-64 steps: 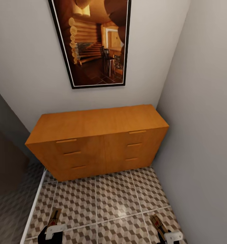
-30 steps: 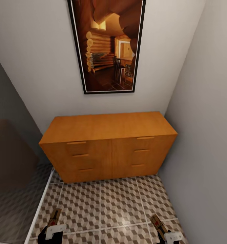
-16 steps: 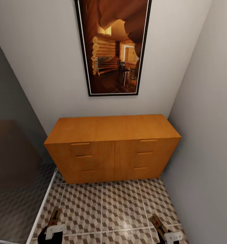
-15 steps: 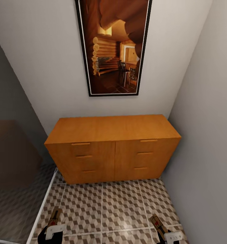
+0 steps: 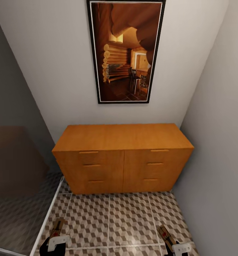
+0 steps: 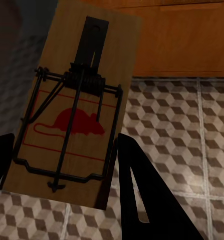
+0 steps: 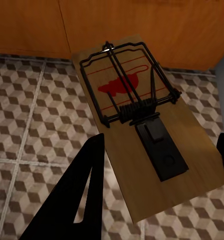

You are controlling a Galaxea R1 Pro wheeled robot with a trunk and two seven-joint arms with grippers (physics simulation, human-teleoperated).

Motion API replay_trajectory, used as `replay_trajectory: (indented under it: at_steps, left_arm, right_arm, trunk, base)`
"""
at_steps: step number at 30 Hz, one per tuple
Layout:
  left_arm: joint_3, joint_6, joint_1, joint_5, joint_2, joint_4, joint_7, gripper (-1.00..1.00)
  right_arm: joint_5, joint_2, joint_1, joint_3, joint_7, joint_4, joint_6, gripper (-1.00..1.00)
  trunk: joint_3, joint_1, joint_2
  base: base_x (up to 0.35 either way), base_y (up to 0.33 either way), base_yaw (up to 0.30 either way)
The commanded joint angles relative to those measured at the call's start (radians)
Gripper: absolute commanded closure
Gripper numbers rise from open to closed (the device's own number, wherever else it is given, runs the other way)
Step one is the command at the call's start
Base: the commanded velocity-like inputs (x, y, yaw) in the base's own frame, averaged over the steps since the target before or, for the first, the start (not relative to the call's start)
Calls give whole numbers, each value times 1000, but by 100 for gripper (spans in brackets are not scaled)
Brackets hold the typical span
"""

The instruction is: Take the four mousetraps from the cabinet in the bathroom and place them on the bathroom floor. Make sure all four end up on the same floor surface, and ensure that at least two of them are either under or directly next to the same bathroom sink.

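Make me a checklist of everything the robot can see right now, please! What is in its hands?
Surface: bathroom floor, cube-pattern tiles with pale grout.
Job's things: one mousetrap held in the left gripper; another mousetrap held in the right gripper. Both carry a red mouse print and dark wire. The cabinet stands against the wall, drawers shut.
Clutter: nothing seen.
Grippers: each shut on its trap, low over the tiles.
Cables: nothing seen.
Surroundings: a framed picture of a log room hangs above the cabinet; grey wall to the right; a dark brown shape to the left.
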Motion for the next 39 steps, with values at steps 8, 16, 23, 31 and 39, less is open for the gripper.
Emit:
replay_trajectory:
  at_steps: [8,16,23,31,39]
  left_arm:
    - [-6,-2,-1,-8,-1,1,13,100]
    - [-6,-2,-1,-8,-1,1,13,100]
    - [-6,-2,-1,-8,-1,1,13,100]
    - [-6,-2,-1,-8,-1,1,13,100]
    - [-6,-2,-1,-8,-1,1,13,100]
  right_arm:
    - [-4,-1,-1,9,-11,-1,-3,100]
    - [-4,-1,-1,9,-11,-1,-3,100]
    - [-4,-1,-1,9,-12,0,-3,100]
    - [-3,0,-1,10,-12,2,-2,100]
    - [-3,-1,-1,9,-12,2,-2,100]
  trunk:
    - [11,1,-2]
    - [23,1,-2]
    - [34,1,-2]
    - [47,1,-2]
    - [60,1,-2]
  base:
    - [0,0,91]
    - [0,0,91]
    - [0,0,91]
    - [0,0,90]
    - [0,0,90]
